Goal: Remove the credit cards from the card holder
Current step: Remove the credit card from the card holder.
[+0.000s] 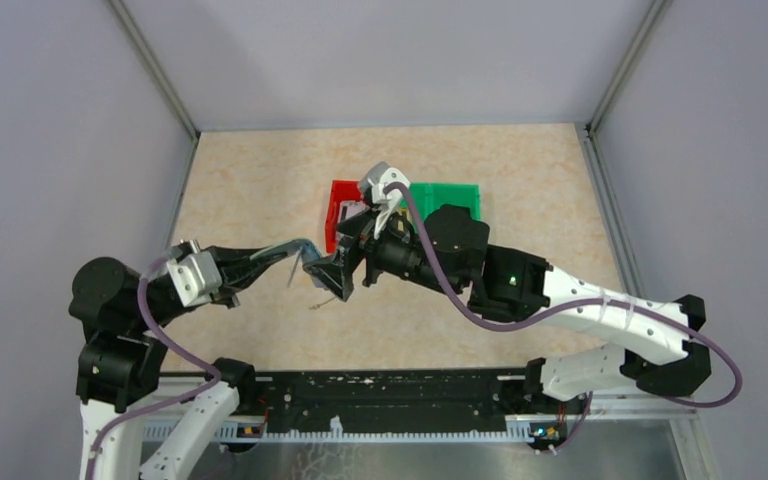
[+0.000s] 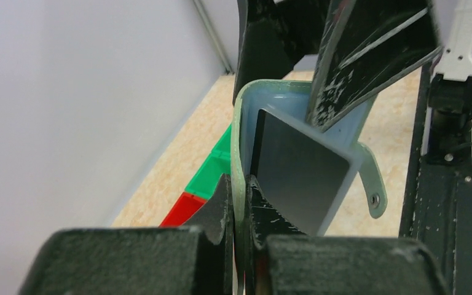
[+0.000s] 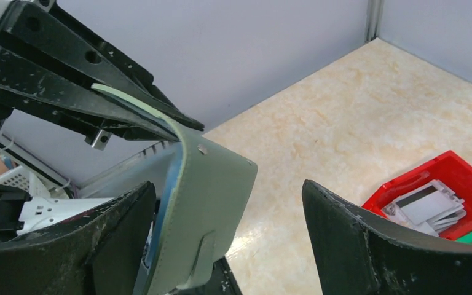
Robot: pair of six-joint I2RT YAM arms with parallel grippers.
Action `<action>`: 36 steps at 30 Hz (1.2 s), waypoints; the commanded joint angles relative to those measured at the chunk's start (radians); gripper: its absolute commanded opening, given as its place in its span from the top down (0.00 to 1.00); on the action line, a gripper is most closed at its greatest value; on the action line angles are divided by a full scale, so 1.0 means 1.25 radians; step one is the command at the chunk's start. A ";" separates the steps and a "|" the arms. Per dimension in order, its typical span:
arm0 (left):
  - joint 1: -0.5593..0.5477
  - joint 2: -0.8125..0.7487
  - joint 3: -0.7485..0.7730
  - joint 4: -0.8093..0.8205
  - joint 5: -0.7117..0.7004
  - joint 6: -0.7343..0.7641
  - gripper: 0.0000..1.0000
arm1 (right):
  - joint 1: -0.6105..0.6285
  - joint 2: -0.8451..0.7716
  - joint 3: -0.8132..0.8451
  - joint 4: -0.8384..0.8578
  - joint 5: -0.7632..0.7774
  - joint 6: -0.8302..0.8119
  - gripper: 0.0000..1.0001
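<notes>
Beige tabletop (image 1: pixel 260 190): red bin (image 3: pixel 470 178) holds pale cards (image 3: pixel 427 204); card holder (image 3: pixel 212 190) holds dark card (image 2: pixel 295 172).

beige marbled table (image 1: pixel 250 190). lying directly on it, toward the far middle: a red bin (image 1: pixel 341 192) and a green bin (image 1: pixel 452 193), side by side. nearer the front edge: a small thin item (image 1: pixel 321 305), too small to identify.
</notes>
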 commanded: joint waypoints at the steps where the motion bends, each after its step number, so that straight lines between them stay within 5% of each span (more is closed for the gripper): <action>1: -0.002 0.067 0.059 -0.140 -0.041 0.101 1.00 | -0.014 -0.016 0.074 0.031 -0.016 -0.058 0.11; 9: -0.002 0.142 0.106 -0.292 -0.025 0.158 1.00 | -0.063 0.047 0.121 -0.032 -0.066 -0.056 0.06; 18: -0.002 0.218 0.217 -0.399 0.062 0.111 1.00 | -0.114 0.094 0.131 -0.103 -0.275 -0.032 0.12; 29: -0.002 0.339 0.315 -0.481 0.306 -0.095 1.00 | -0.219 0.019 -0.034 0.100 -0.624 0.128 0.66; 32: -0.002 0.365 0.317 -0.498 0.352 -0.116 1.00 | -0.231 0.018 -0.046 0.128 -0.701 0.150 0.66; 36: -0.002 0.379 0.322 -0.511 0.369 -0.126 1.00 | -0.233 0.025 -0.027 0.102 -0.751 0.138 0.53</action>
